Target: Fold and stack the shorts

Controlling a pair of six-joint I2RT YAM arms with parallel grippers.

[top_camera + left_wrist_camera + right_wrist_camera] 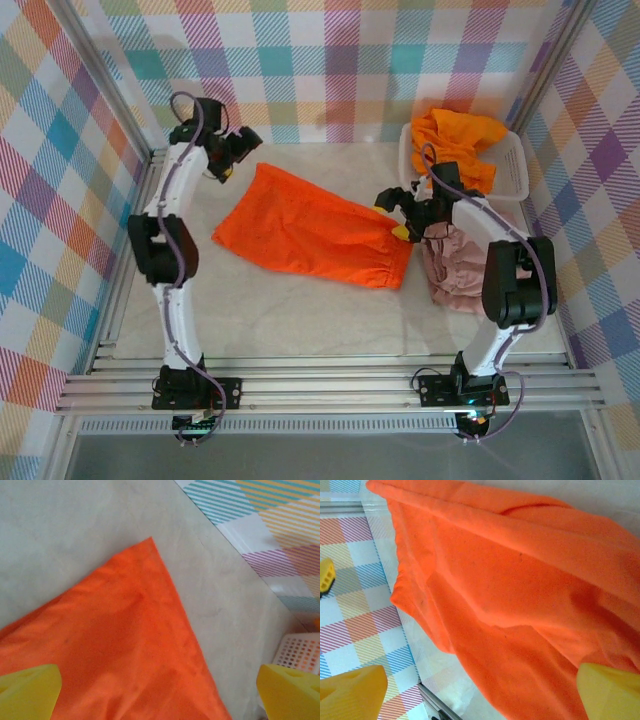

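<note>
Orange shorts (310, 235) flat mid-table; pink shorts (452, 282) beside white basket (521, 168).

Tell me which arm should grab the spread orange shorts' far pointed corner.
Left, probably. The left end effector, open, hovers over that corner of the flat bright orange cloth shorts; the right end effector sits at the opposite, gathered-waist end.
</note>
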